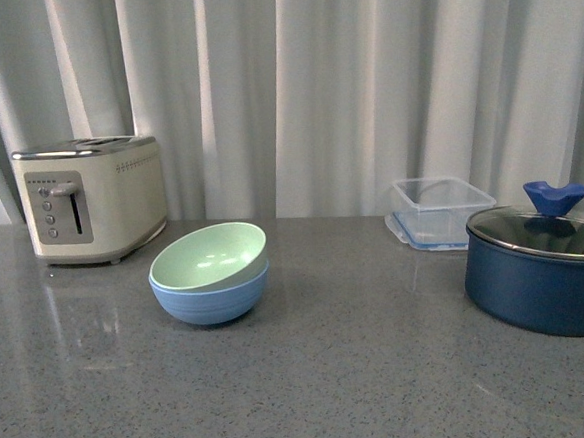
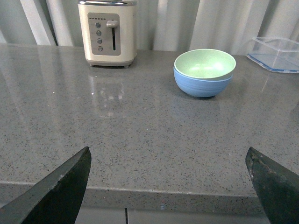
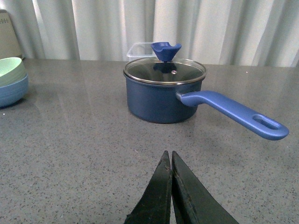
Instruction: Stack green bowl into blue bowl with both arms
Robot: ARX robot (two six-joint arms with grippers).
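The pale green bowl (image 1: 210,255) sits nested inside the light blue bowl (image 1: 211,298), tilted slightly, on the grey counter. In the left wrist view the green bowl (image 2: 204,63) rests in the blue bowl (image 2: 202,86) far ahead of my left gripper (image 2: 168,156), which is open and empty over the counter's near edge. The stacked green bowl (image 3: 10,70) and blue bowl (image 3: 12,91) show at one edge of the right wrist view. My right gripper (image 3: 169,154) is shut with nothing in it, well away from them. Neither arm shows in the front view.
A cream toaster (image 1: 90,198) stands at the back left. A clear lidded container (image 1: 438,212) sits at the back right, with a dark navy pot (image 1: 538,272) with a glass lid in front of it. The pot's blue handle (image 3: 233,112) points toward my right gripper's side.
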